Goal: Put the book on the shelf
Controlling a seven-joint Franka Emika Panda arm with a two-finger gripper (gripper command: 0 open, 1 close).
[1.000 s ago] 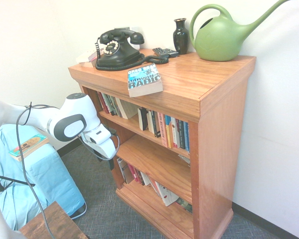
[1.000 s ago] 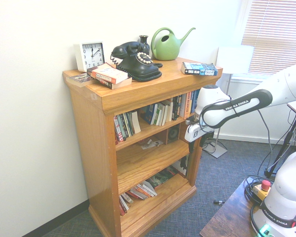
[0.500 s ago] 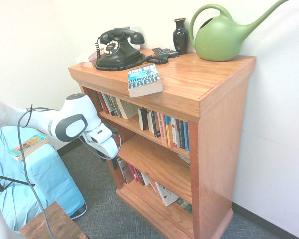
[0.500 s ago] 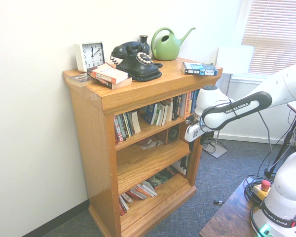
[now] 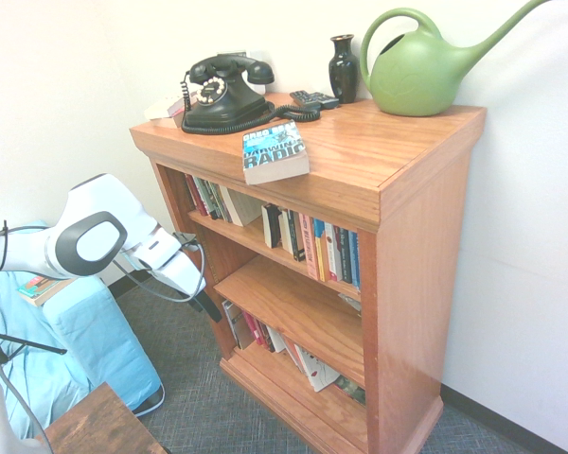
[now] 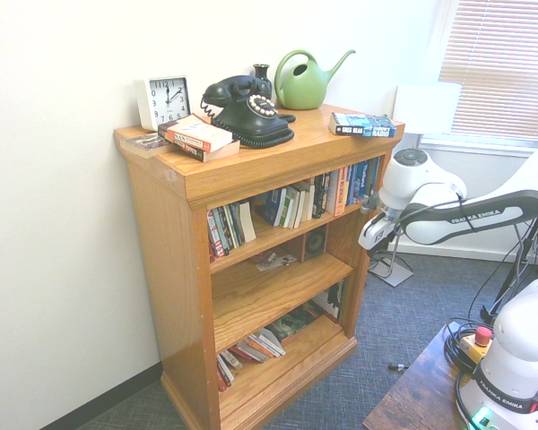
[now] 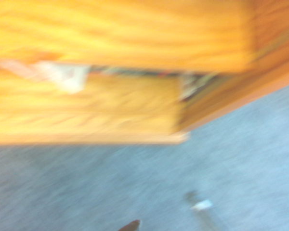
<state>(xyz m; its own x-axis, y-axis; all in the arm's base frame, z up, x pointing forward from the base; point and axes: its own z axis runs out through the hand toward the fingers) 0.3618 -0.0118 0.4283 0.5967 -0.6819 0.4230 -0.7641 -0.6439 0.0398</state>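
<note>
One book matters to me, the thick blue-and-black paperback (image 5: 275, 153), and it lies flat on the top board of the wooden bookcase (image 5: 421, 274), at the front edge, with the black telephone (image 5: 226, 95) behind it and the green watering can (image 5: 418, 74) off to one side. What has just changed is my arm: over the last second the gripper (image 5: 209, 307) has drawn back from the bookcase's open front and its wrist has tilted, while the book and everything around it has stayed put. As I judge it, that gains me clearance to come up past the overhanging top board, but the task itself is no further on. My gripper is released, its jaws standing wide with nothing between them. It hangs outside the bookcase, near the upright on the same side as the watering can, well below the top board, so the book is above it and well apart. I think I need to rise clear of the bookcase's edge before reaching over; climbing too close could catch the overhang or nudge the book.
</note>
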